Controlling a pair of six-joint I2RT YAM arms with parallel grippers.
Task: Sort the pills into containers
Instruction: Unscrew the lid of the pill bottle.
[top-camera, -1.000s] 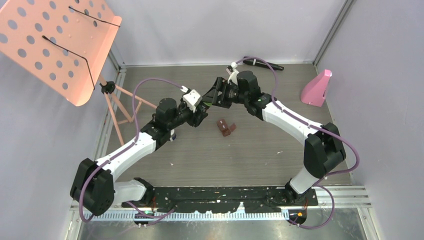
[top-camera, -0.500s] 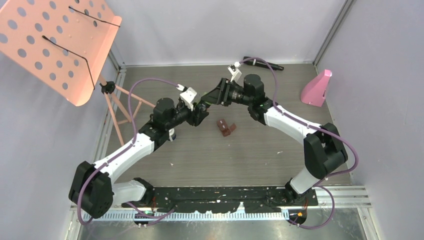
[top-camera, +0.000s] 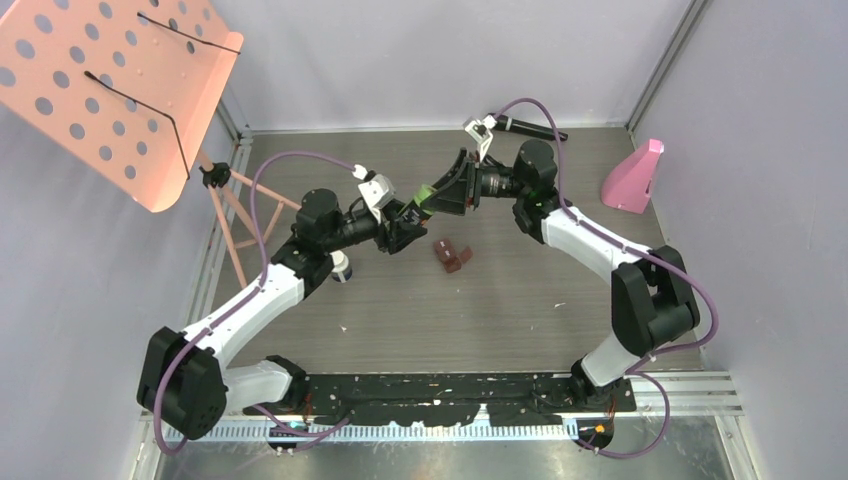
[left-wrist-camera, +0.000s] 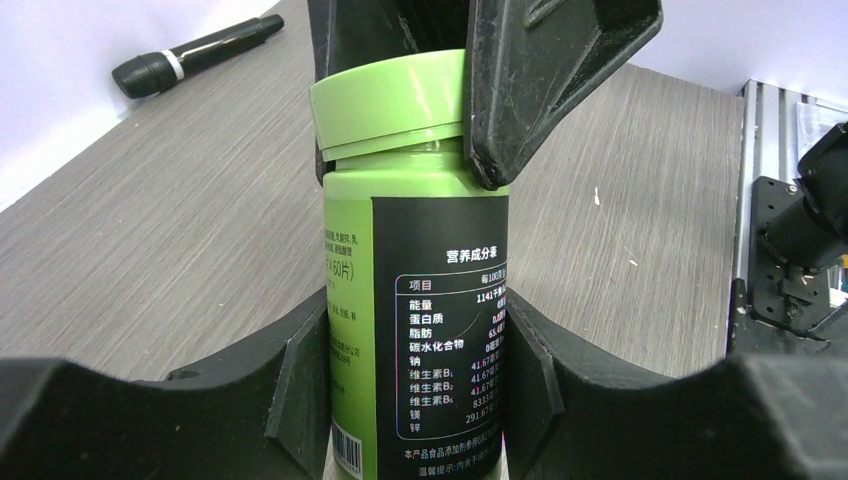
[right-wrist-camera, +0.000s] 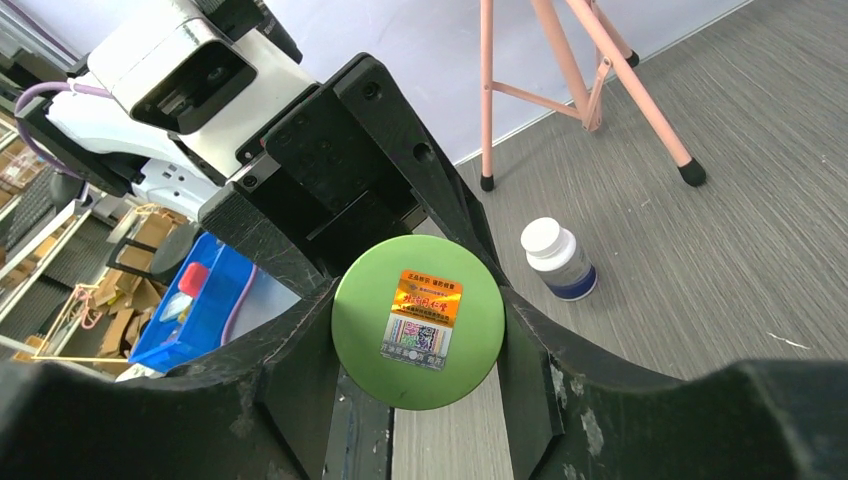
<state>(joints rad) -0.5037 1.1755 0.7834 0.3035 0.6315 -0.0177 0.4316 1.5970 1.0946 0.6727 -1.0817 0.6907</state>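
Two holds, one item: green bottle (top-camera: 425, 196) aloft over the table's (top-camera: 500, 300) middle.
Left gripper (left-wrist-camera: 415, 345): fingers clamped on the labelled body.
Right gripper (right-wrist-camera: 418, 325): fingers clamped on the green lid (left-wrist-camera: 390, 105).
White bottle (right-wrist-camera: 558, 258): upright, toward the left edge.
Brown case (top-camera: 452, 255): mid-table.
Microphone (left-wrist-camera: 195, 55): along the far edge.

The top camera sits above and behind the arm bases and looks down over the whole table (top-camera: 500, 310), far enough off that the green bottle (top-camera: 424, 196) is small. The left wrist camera, close behind the left gripper (left-wrist-camera: 415, 340), faces far and right, with a microphone (left-wrist-camera: 195, 55) beyond. The right wrist camera, close behind the right gripper (right-wrist-camera: 420, 320), faces left onto the lid (right-wrist-camera: 418, 340), with a white bottle (right-wrist-camera: 558, 260) beyond. All three views share the green bottle.
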